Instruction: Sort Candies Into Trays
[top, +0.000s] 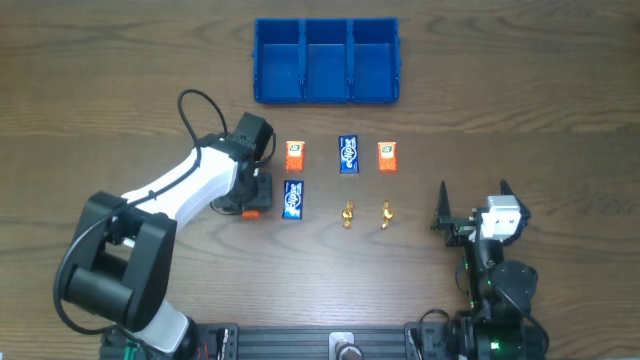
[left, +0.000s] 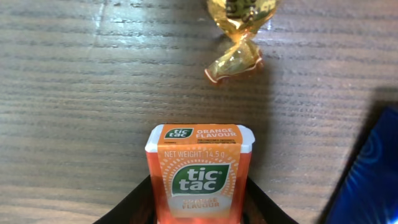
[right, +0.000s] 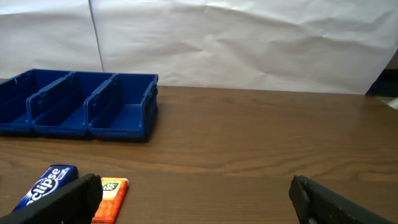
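1. The left hand (left: 198, 208) pinches an orange candy box (left: 199, 163) by its two long sides. It sits at about 9 o'clock of the loose candies on the counter (left: 74, 93).
2. The right hand (right: 194, 188) is spread wide with nothing between its fingers, over the counter near 4 o'clock.
3. The blue tray (top: 327, 98) stands at 12 o'clock. Its three compartments look empty, so the sorting seems barely begun.
4. The fingers appear to hold only one end of the box. With so short a hold, the box could pivot or slide out on the way to the tray.
5. A gold-wrapped candy (left: 239, 37) and a blue pack (left: 367, 177) lie close to the held box. If the hand sweeps toward 12 o'clock without rising first, it could push them out of line or drag one along.
6. The compartments are narrow, with dividers between them. A release from too high or off-centre could leave the box astride a divider or in the wrong slot.
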